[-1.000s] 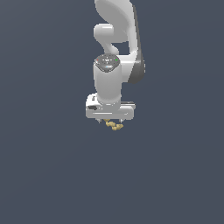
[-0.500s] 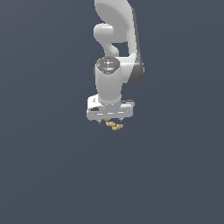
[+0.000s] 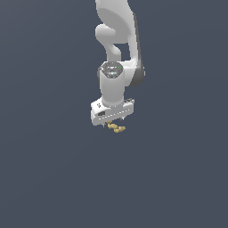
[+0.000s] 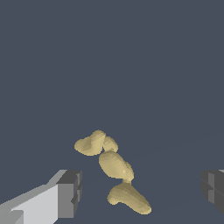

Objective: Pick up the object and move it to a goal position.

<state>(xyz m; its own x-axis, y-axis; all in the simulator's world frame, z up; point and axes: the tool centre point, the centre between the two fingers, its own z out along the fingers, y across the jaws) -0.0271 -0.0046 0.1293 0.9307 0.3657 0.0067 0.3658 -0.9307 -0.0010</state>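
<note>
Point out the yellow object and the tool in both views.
object (image 4: pixel 114 165), wrist view, middle blob
object (image 3: pixel 116 128), exterior view, centre of the lumps
tool (image 4: pixel 140 192), wrist view, midway between its fingertips

White arm (image 3: pixel 116 84) pointing down, fingers (image 3: pixel 108 126) just above tiny yellow-tan object (image 3: pixel 117 128)

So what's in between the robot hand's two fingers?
In the wrist view, the yellow lumpy object lies between the hand's two dark fingertips, which stand wide apart and touch nothing.
</note>
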